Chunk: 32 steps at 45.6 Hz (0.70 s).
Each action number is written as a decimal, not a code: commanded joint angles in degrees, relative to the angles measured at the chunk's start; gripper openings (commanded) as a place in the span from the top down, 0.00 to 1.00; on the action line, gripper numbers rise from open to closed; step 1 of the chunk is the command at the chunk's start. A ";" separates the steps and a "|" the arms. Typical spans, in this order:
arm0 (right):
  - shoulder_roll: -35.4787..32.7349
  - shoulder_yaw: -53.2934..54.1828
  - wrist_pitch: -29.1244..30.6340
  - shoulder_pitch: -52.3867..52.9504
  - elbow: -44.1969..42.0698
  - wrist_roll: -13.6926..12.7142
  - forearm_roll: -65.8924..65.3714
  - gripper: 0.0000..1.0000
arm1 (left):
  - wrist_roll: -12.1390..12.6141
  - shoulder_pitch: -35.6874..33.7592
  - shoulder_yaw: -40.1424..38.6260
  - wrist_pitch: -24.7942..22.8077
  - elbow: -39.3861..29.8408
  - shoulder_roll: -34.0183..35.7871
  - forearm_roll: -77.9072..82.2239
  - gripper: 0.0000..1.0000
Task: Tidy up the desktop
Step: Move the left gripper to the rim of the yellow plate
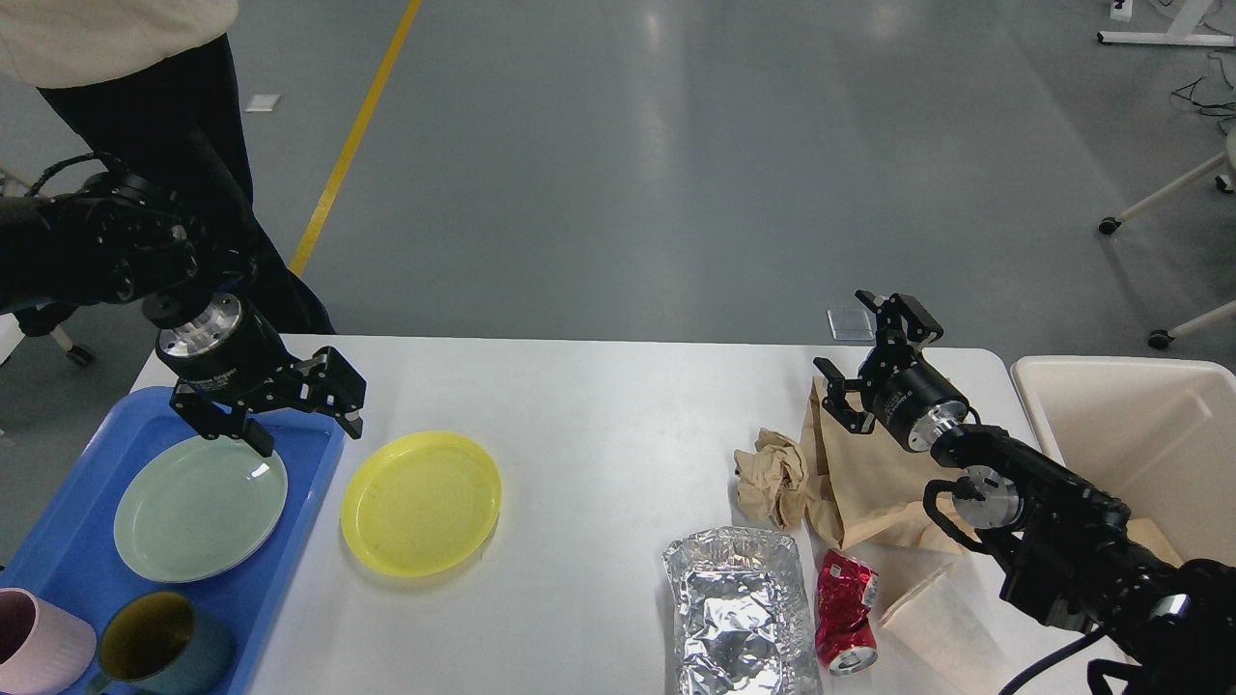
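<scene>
The white desktop (599, 405) fills the lower view. On it lie a yellow plate (421, 503), a crumpled brown paper ball (772, 475), a brown paper bag (864, 473), a foil tray (742, 613), a crushed red can (847, 611) and a paper napkin (941, 618). My left gripper (309, 430) is open and empty, above the right edge of the blue tray (68, 555), between the green plate (201, 507) and the yellow plate. My right gripper (867, 359) is open and empty, above the far end of the paper bag.
The blue tray at the left also holds a pink cup (39, 647) and a dark teal cup (159, 645). A cream bin (1130, 434) stands at the table's right end. A person in dark trousers (183, 145) stands behind the table's left corner.
</scene>
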 commanded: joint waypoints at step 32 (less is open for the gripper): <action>0.00 0.00 0.00 0.00 0.00 0.00 0.00 0.00 | 0.36 11.37 0.01 19.84 -0.11 -5.61 0.22 0.05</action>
